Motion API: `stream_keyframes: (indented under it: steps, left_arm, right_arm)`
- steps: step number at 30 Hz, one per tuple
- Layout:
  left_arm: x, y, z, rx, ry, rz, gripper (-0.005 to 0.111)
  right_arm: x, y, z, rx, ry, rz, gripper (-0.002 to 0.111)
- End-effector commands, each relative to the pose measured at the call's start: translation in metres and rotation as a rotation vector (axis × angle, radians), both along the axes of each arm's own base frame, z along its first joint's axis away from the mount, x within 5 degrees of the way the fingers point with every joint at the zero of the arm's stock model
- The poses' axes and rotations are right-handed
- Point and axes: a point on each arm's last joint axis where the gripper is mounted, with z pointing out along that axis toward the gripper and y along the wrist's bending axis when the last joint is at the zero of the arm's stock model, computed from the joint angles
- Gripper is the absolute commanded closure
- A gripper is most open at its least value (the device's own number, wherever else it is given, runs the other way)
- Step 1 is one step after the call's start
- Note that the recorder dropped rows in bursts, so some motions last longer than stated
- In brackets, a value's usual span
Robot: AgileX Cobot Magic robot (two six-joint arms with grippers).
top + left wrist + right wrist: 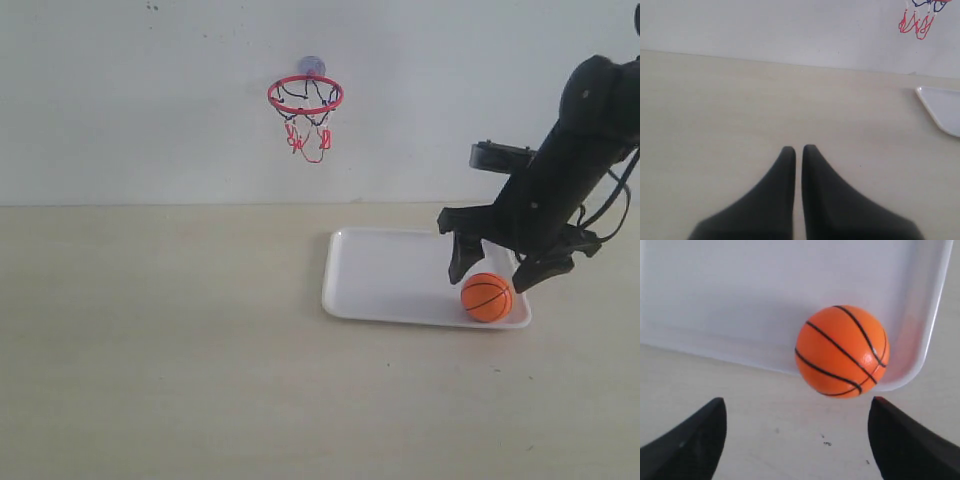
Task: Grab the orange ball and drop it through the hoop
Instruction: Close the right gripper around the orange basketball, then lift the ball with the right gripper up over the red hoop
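Two arms are in play, but only your right one is sitting near the work. The right gripper (pixel 489 282) is hanging with its jaws spread wide, and the orange ball (pixel 842 351) is lying in the front right corner of the white tray (pixel 380 275), just ahead of and between the tips. Your left gripper (pixel 798 150) is resting pinched together over bare table, well apart. The hoop (pixel 305 111) is hanging on the wall, up and leftward, so you are likely facing a short descent first.
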Motion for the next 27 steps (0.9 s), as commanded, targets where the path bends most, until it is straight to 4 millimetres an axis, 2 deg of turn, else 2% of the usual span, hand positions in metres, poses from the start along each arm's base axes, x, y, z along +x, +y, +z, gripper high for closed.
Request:
stream_keyframes:
  steps: [1,16,19,23,27]
  left_arm:
    - [0.000,0.000,-0.001,0.007,-0.001,0.001,0.103]
    - [0.000,0.000,-0.001,0.007,-0.001,0.001,0.103]
    - [0.000,0.000,-0.001,0.007,-0.001,0.001,0.103]
    - [0.000,0.000,-0.001,0.007,-0.001,0.001,0.103]
    - [0.000,0.000,-0.001,0.007,-0.001,0.001,0.103]
  right_arm:
    - [0.009,-0.004,-0.013,-0.058,-0.035,0.014,0.035]
    - [0.018,-0.003,-0.035,-0.069,-0.052,-0.005,0.037]
    - [0.018,-0.003,-0.035,-0.066,-0.054,-0.007,0.052]
    - [0.017,-0.003,-0.035,-0.067,-0.048,-0.005,0.077]
    - [0.015,-0.003,-0.030,-0.066,-0.042,-0.002,0.108]
